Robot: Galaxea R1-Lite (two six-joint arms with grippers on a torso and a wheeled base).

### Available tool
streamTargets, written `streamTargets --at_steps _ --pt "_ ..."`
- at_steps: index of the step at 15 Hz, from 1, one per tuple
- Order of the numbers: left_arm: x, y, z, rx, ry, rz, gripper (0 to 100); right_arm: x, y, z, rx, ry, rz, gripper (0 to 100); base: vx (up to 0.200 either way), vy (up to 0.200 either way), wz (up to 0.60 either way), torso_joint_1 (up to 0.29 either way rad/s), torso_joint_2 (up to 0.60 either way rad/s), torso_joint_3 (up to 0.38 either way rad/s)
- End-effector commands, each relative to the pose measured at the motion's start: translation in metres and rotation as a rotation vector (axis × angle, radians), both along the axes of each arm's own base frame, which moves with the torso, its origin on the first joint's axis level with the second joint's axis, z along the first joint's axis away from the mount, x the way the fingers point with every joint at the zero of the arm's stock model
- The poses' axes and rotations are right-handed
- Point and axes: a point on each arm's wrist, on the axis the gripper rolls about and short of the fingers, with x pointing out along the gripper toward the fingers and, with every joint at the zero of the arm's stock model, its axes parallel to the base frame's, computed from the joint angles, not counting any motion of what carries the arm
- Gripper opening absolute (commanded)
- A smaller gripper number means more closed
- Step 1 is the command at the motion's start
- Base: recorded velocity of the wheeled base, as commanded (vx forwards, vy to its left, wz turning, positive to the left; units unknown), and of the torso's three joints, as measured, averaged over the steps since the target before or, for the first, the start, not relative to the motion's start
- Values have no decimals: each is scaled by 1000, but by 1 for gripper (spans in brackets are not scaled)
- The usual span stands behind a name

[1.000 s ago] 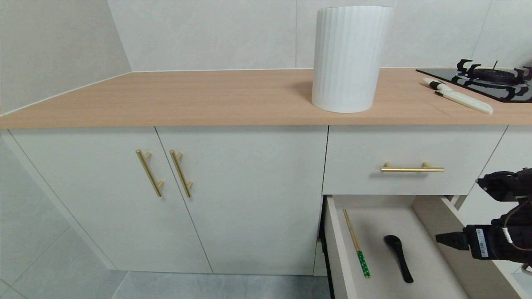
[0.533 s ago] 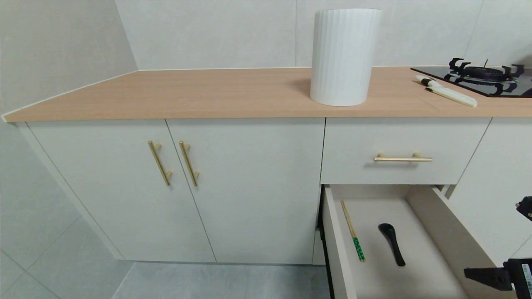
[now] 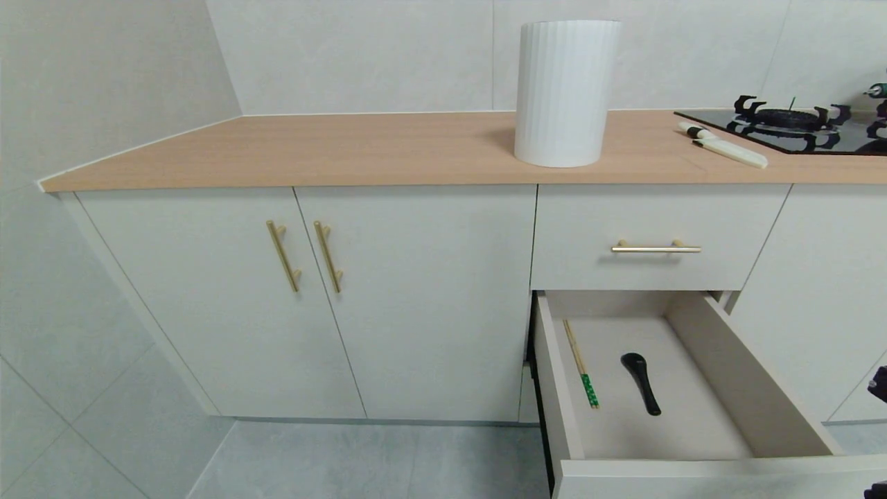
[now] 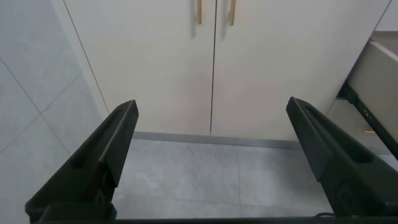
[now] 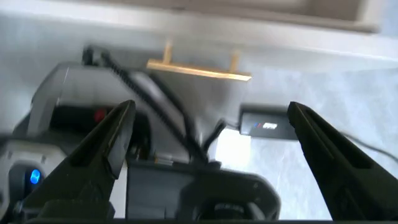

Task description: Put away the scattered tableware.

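Wood-toned surface (image 3: 346, 149) and pale cupboard fronts are now seen from farther back than a second ago. The whole head view has shifted, so this is taken as a move of the camera, not of the things. Over the same second the right arm, which was seen at the right wall of the open drawer (image 3: 755, 409), has been drawn away from it. From this it is judged that a deposit has been finished and that the next item can be fetched. Inside the drawer, the chopsticks (image 3: 578, 364) lie along its left wall and the black spoon (image 3: 641, 391) lies near its middle, apart from them. Above the drawer, a white ribbed container (image 3: 563, 93) stands on the surface; its contents cannot be told. Above and to the right of the drawer a knife (image 3: 724, 145) lies beside the hob (image 3: 790, 128), and it is judged still to be put away. The left pincer (image 4: 211, 102) is held spread wide and empty over the floor to the left of the drawer. The right pincer (image 5: 211, 107) is likewise spread and empty, with a gold handle (image 5: 199, 67) beyond it, seemingly the drawer's own.
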Motion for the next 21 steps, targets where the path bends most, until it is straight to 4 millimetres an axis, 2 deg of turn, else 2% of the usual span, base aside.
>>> streamTargets --at_steps 1,3,6,9,17,21 --pt "0 0 0 0 1 1 100 17 4 -16 -12 131 16 100 0 0 0 0 0 0" --pt "0 0 0 0 -1 1 100 28 15 -30 -33 223 66 100 0 0 0 0 0 0" --pt "0 0 0 0 1 1 100 40 34 -38 -31 224 107 100 0 0 0 0 0 0" --pt "0 0 0 0 1 1 100 55 58 -49 -93 204 58 100 0 0 0 0 0 0" --pt "0 0 0 0 1 1 100 80 68 -57 -102 204 7 100 0 0 0 0 0 0" --pt "0 0 0 0 -1 1 100 106 69 -64 -142 162 -60 100 0 0 0 0 0 0"
